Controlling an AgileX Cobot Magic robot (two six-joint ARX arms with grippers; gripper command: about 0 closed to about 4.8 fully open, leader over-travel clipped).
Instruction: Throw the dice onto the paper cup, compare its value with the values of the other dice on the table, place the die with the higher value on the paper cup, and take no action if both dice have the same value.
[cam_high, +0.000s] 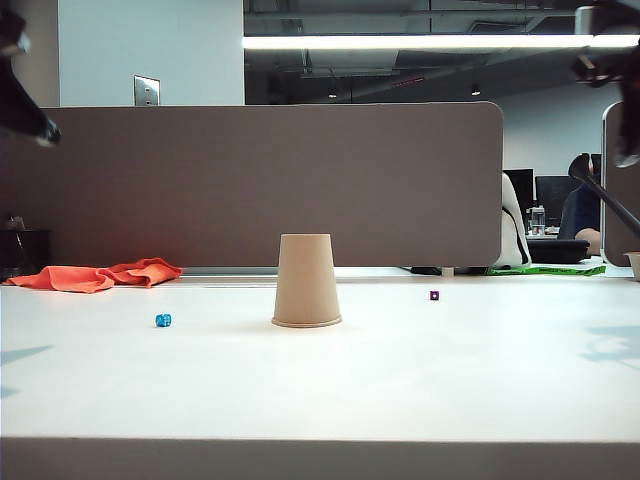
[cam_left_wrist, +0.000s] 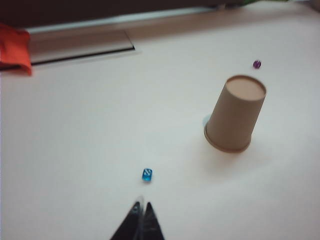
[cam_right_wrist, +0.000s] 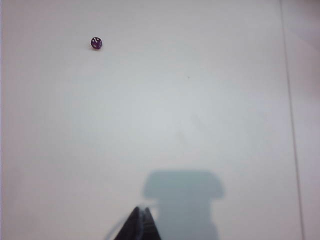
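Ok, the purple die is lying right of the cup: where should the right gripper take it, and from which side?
Probably straight down from above, fingers closing on two opposite side faces. The purple die is a tiny cube lying flat on the bare table, apart from the upside-down paper cup, so nothing crowds it. The right gripper is shut and empty, above the table; it must open first.

You've got a white table (cam_high: 400, 390) up front with a grey-brown divider panel (cam_high: 250, 185) right behind it. A long ceiling light (cam_high: 420, 42) glows across the top, with a pale wall (cam_high: 150, 40) at upper left.
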